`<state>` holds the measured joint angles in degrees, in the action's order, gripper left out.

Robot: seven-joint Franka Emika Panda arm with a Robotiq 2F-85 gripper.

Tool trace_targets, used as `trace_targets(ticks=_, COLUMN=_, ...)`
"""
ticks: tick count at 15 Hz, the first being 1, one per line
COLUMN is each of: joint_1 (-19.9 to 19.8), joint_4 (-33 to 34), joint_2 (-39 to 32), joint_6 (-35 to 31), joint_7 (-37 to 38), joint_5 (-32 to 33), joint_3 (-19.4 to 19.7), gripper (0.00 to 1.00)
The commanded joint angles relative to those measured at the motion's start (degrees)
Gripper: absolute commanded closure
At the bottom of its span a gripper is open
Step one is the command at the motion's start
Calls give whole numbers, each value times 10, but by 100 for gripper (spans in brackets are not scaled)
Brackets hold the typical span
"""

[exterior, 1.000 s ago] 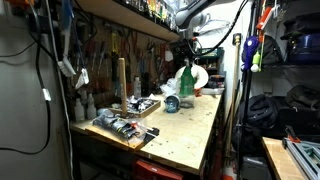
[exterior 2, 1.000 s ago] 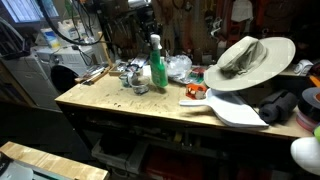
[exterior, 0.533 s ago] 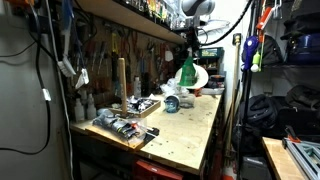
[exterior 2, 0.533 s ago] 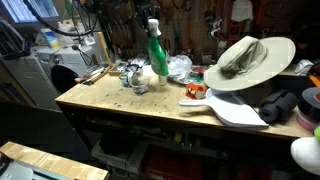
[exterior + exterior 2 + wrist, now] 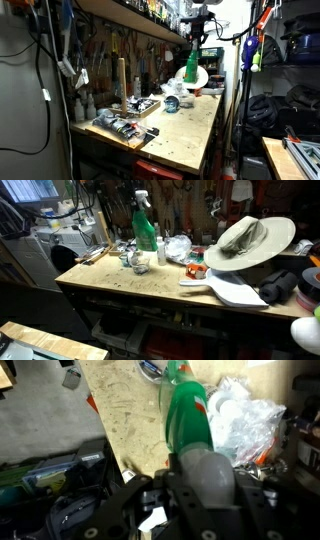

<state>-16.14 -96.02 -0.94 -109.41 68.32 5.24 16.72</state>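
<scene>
We're seeing the fingers (image 5: 137, 502) clamping on the sprayer head of the green bottle (image 5: 144, 230). The bottle is hanging roughly upright in the air, off the counter (image 5: 150, 282), over its back part, near the crumpled clear bag (image 5: 178, 248). In the wrist view the bottle's base is pointing down at the counter, just beside that bag. The hat (image 5: 246, 235) is sitting well apart.

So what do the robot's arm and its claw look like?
The gripper is black and chunky, with two blocky fingers. In an exterior view the arm looks pale with dark joints, though it is dim up there.
</scene>
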Motion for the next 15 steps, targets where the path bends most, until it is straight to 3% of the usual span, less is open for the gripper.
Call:
trace_targets(ticks=1, joint_1=15, joint_4=-111, joint_2=97, joint_6=-38, joint_7=-70, joint_5=31, joint_3=-19, gripper=87)
trace_targets(ticks=11, joint_1=32, joint_4=-313, joint_2=246, joint_6=-117, joint_7=-238, joint_5=73, joint_3=-99, gripper=87)
trace_targets(ticks=15, joint_1=42, joint_4=-365, joint_2=287, joint_6=-157, joint_7=-331, joint_5=43, joint_3=-109, gripper=87)
